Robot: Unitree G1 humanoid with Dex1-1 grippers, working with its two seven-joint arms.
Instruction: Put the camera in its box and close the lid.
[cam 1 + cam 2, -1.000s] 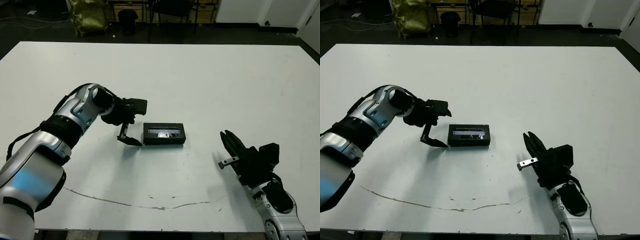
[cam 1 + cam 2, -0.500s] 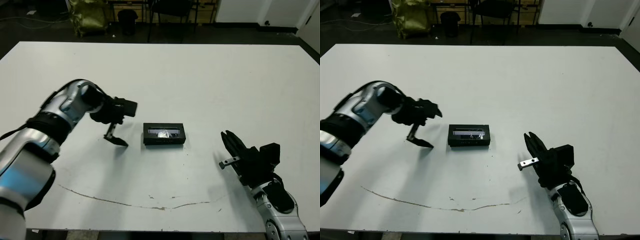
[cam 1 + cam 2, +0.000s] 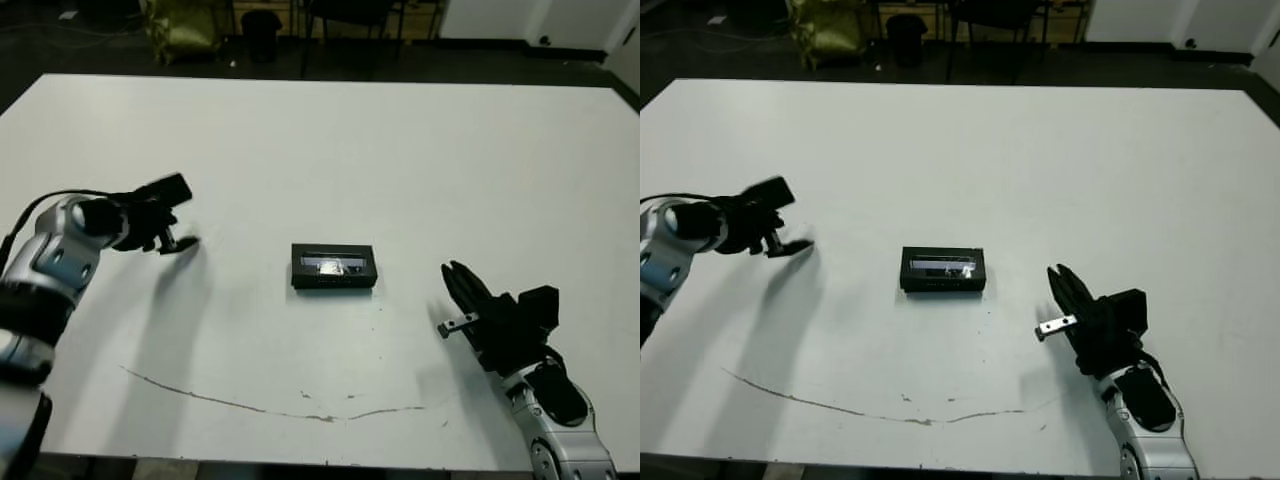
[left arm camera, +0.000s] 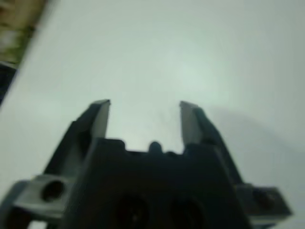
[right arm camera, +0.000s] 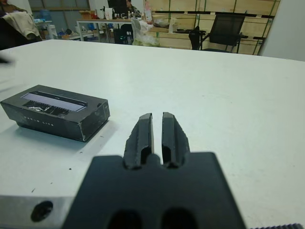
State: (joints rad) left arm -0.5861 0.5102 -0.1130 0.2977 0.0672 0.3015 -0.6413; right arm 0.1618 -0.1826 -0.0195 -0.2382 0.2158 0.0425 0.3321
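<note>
The small black rectangular box (image 3: 334, 266), its flat black lid with glossy window strip (image 3: 334, 260) on top, sits mid-table on the white table (image 3: 400, 150). The left claw (image 3: 172, 243), well apart, is spread wide and empty; the right claw (image 3: 457, 283) is pinched closed, empty

A white table (image 3: 400, 140) carries the items; its top is matt and largely clean. One closed black box (image 3: 334, 267) lies flat on it, near the middle of the surface, long side parallel to the table's near edge. The lid (image 5: 55, 99) sits on the box, showing a long pale-reflecting window strip on its upper face. A thin, wavering dark line (image 3: 240, 403) runs across the tabletop on the near side of the box, well apart from it, with a few small dark specks (image 3: 303, 394) beside that line. Beyond the table's far edge, behind the box, the floor is dark.
</note>
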